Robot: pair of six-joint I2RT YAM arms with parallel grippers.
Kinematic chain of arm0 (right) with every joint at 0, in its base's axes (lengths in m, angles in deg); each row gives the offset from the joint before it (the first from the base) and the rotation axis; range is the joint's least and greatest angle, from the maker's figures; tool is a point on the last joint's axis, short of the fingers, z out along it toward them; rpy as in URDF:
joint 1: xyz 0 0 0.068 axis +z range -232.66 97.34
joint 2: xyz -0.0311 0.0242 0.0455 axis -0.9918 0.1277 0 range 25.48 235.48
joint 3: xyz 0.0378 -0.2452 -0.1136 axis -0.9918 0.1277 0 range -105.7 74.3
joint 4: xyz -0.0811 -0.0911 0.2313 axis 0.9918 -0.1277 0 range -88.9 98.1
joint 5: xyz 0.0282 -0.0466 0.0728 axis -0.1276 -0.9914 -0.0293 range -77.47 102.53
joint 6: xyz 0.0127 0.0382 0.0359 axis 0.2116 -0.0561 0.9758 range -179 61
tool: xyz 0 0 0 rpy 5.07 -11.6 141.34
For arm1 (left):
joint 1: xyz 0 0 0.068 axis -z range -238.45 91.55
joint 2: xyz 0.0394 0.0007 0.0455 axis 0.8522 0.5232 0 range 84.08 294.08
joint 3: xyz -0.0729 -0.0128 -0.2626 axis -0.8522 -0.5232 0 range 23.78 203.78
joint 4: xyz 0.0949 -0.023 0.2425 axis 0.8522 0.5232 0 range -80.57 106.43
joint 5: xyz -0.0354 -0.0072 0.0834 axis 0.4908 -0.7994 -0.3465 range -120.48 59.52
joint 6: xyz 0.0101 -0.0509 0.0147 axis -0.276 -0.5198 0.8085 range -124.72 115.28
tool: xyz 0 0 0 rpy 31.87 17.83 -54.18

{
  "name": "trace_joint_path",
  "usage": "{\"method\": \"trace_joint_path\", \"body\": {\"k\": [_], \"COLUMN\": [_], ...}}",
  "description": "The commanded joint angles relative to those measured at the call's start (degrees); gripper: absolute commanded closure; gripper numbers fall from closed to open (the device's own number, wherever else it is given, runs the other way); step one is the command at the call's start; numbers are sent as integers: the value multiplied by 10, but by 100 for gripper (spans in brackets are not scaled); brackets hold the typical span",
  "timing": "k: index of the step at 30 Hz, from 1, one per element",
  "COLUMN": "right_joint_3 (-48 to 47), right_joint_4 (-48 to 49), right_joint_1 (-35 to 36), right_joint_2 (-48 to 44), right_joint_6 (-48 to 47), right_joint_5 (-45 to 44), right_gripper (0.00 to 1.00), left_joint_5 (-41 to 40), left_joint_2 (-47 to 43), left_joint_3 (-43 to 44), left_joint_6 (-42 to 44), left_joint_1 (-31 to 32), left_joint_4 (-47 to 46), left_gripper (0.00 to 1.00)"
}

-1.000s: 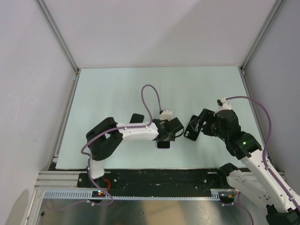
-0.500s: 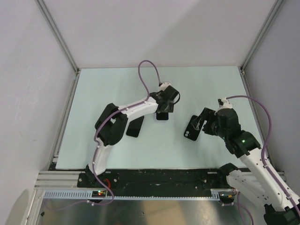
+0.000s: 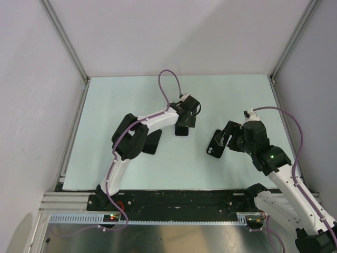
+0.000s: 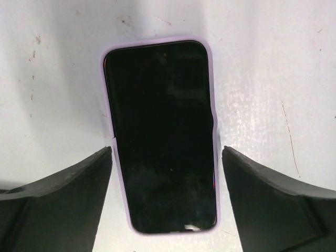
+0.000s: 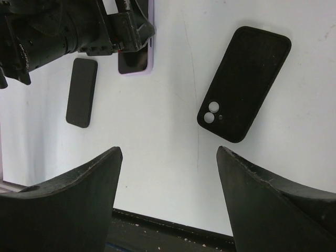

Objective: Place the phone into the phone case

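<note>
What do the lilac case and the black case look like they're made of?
Lilac case: probably soft silicone, matte; rounded, slightly wavy rim.
Black case: likely matte rubbery plastic or silicone; dull, no glare, moulded camera holes.

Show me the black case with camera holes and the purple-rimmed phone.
black case with camera holes (image 5: 244, 84), right wrist view, its middle
purple-rimmed phone (image 4: 160, 136), left wrist view, centre of screen

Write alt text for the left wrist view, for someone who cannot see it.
A phone with a dark screen and lilac rim lies flat on the pale table, seen from above. The two black fingers of the left gripper stand open, one close on each side of its lower half.
</note>
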Motion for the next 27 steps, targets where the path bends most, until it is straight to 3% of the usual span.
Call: {"method": "trace_joint_path", "body": {"k": [1,4,10,17,27], "right_joint_3": [0,-6,-33,-72,-83], "right_joint_4": [7,5,-17,-59,-83], "right_joint_1": [-3,-3,-15,-77,-101], "right_joint_2": [-1,-2,-7,-38,-59], "right_joint_6": [-10,-10,-20,-25,-26], "right_joint_5": [9,9,-2,-3,9], "right_gripper": [21,21,20,21,22], "left_joint_5": [1,-3,-4,26,38], "left_joint_2": [-31,-63,-129,-107,-25], "left_joint_3": [23,14,-19,-7,28], "left_joint_6": [8,13,4,-79,-94], "left_joint_1": [-6,-7,21,110,178], "left_joint_4": [-18,-18,-18,-18,-18], "left_gripper": [6,1,3,26,44]}}
